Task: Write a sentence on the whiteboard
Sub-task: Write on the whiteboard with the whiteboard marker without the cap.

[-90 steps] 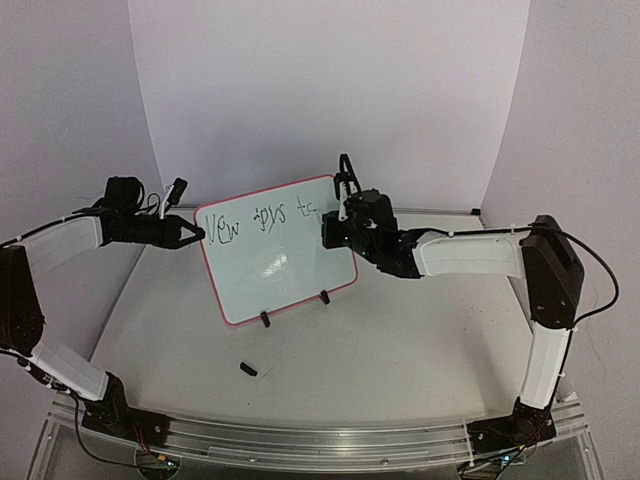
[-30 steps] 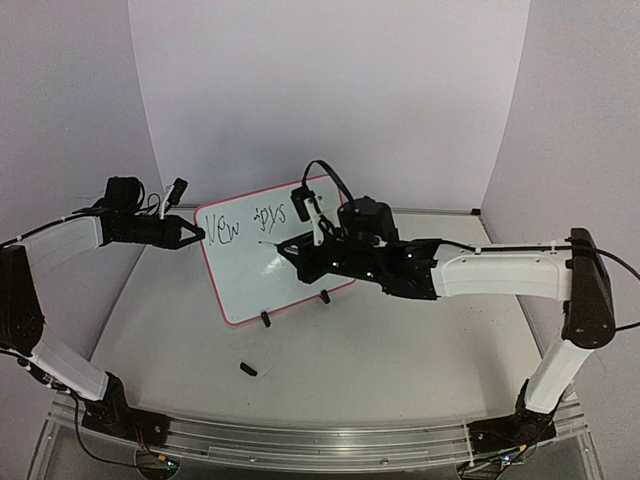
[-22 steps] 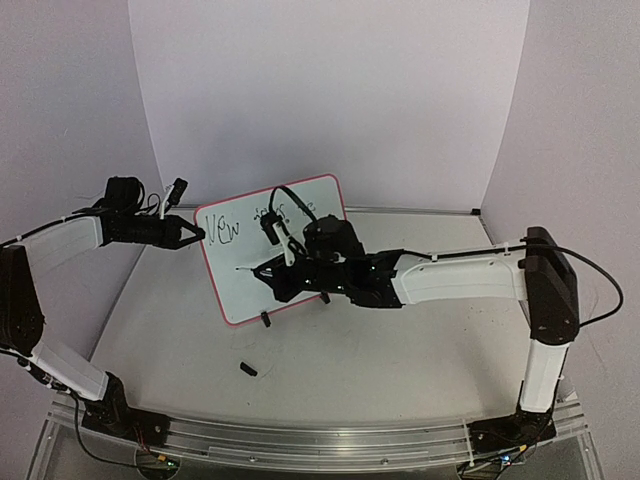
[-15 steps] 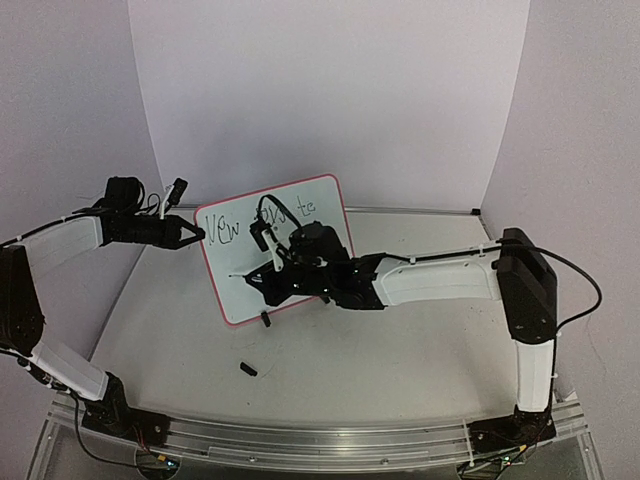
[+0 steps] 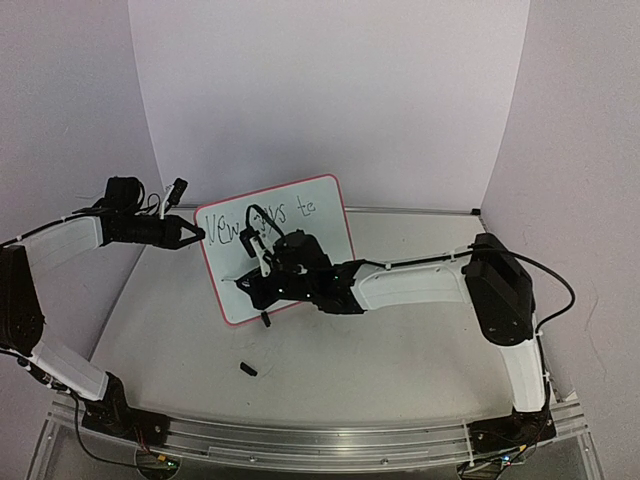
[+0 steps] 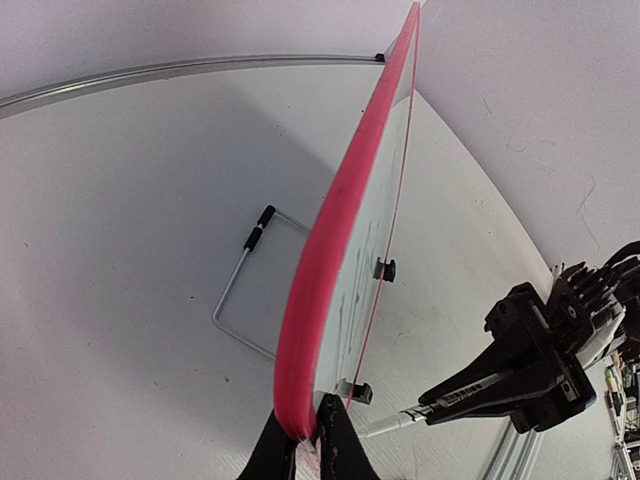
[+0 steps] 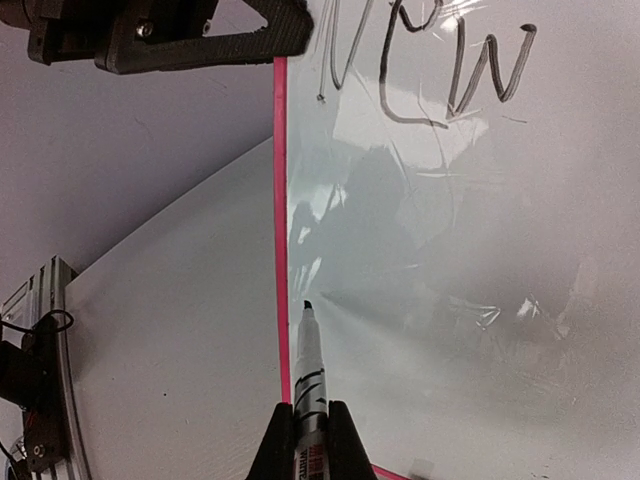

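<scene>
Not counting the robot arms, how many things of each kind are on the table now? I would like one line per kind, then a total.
whiteboard: 1
marker: 1
small black piece: 1
bent wire behind the board: 1
Total: 4

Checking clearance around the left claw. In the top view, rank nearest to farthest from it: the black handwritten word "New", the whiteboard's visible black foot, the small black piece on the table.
1. Black handwritten word "New", right beside the left claw on the pink-rimmed whiteboard.
2. Visible black foot, at the board's lower edge.
3. Small black piece, on the table in front.
</scene>
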Robot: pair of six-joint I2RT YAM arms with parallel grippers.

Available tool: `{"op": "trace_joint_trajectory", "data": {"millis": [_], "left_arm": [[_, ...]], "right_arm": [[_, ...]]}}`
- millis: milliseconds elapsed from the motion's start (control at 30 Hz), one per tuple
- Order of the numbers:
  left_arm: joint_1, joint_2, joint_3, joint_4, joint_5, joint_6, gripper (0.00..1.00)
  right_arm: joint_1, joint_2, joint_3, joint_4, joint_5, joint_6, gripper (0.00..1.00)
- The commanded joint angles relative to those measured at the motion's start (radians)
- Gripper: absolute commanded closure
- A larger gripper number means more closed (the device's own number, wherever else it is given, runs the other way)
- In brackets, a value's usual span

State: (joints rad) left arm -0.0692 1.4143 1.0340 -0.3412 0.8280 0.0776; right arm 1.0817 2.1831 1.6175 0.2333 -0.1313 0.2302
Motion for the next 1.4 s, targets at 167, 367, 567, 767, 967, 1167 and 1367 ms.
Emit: {"op": "trace_joint_trajectory", "data": {"millis": [167, 367, 567, 767, 967, 1167, 1367], "left_arm": [[-0.001, 0.022, 0.025, -0.031, -0.100, 0.005, 1.00], [-0.001, 0.023, 0.025, -0.032, -0.101, 0.005, 1.00], [-0.001, 0.024, 0.026, -0.033, -0.101, 0.006, 1.00], [-0.001, 0.025, 0.026, -0.033, -0.101, 0.005, 1.00], [-0.001, 0.025, 0.026, -0.033, -0.101, 0.005, 1.00], [-0.001, 0.025, 0.026, -0.032, -0.101, 0.005, 1.00], [-0.001, 0.025, 0.026, -0.033, -0.100, 0.005, 1.00]], "right_arm": [[0.005, 0.043, 0.066, -0.006, 0.129, 0.021, 1.00], [0.005, 0.019, 0.028, -0.011, 0.208, 0.026, 1.00], [0.003, -0.014, -0.007, -0.002, 0.251, 0.021, 1.00], [0.004, -0.021, -0.007, 0.036, 0.248, 0.020, 1.00], [0.004, -0.015, 0.010, 0.059, 0.227, 0.016, 1.00], [0.003, -0.004, 0.019, 0.067, 0.212, 0.014, 1.00], [0.004, -0.005, 0.013, 0.088, 0.205, 0.012, 1.00]]}}
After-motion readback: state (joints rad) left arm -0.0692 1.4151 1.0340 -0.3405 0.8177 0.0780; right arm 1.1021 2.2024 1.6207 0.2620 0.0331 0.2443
